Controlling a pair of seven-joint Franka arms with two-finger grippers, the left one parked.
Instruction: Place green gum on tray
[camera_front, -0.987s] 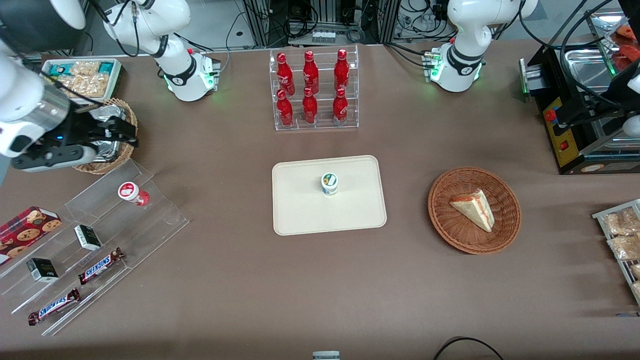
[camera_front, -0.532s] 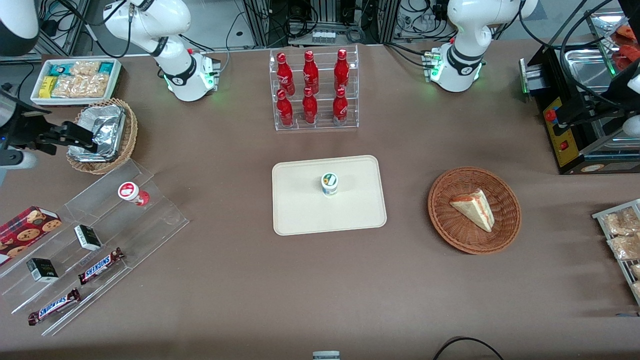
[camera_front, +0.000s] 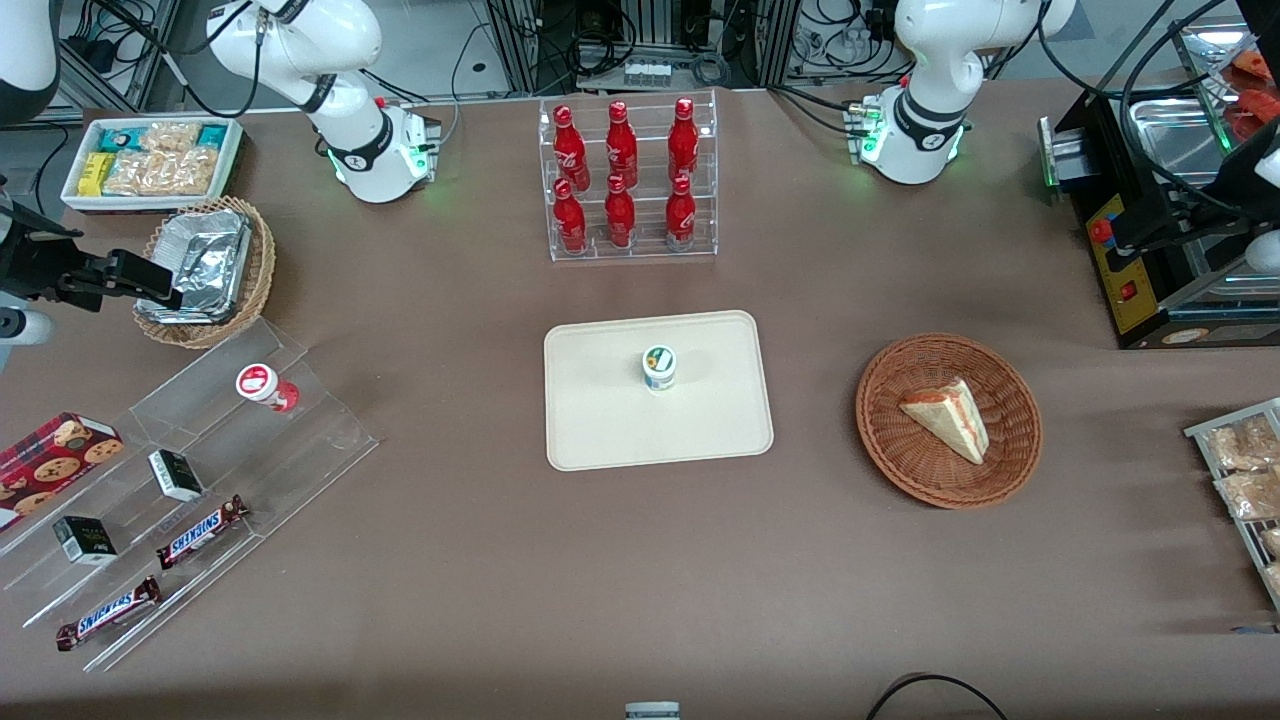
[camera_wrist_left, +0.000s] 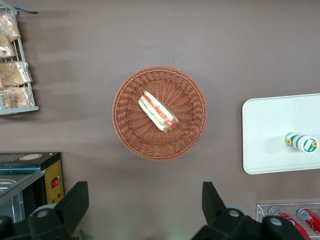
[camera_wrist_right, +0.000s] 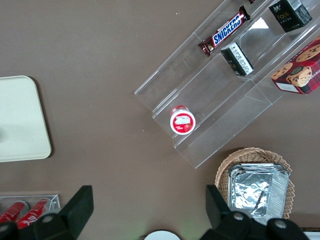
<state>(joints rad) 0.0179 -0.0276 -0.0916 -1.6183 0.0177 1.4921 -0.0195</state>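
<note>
At the working arm's end of the table, the gripper (camera_front: 150, 283) hangs just beside the wicker basket (camera_front: 258, 262) that holds foil trays (camera_front: 200, 262). Its two fingers (camera_wrist_right: 80, 205) stand wide apart, with nothing between them. Nearer the front camera, a clear stepped rack (camera_front: 190, 480) carries a red-lidded gum bottle (camera_front: 262, 385) upright on its upper step, plus small dark boxes (camera_front: 175, 474), a cookie box (camera_front: 55, 455) and two Snickers bars (camera_front: 200, 530). Farther from the camera, a white tub of snacks (camera_front: 155, 160) sits near the basket.

Mid-table: the tray (camera_front: 600, 430) lies flat, and the green gum (camera_front: 659, 367) stands upright on it, inside the rim, well apart from the gripper. A clear stand of red bottles (camera_front: 625, 180) is farther from the camera than the tray.

Toward the parked arm's end, a round brown basket (camera_front: 1000, 470) holds a sandwich wedge (camera_front: 948, 418).
</note>
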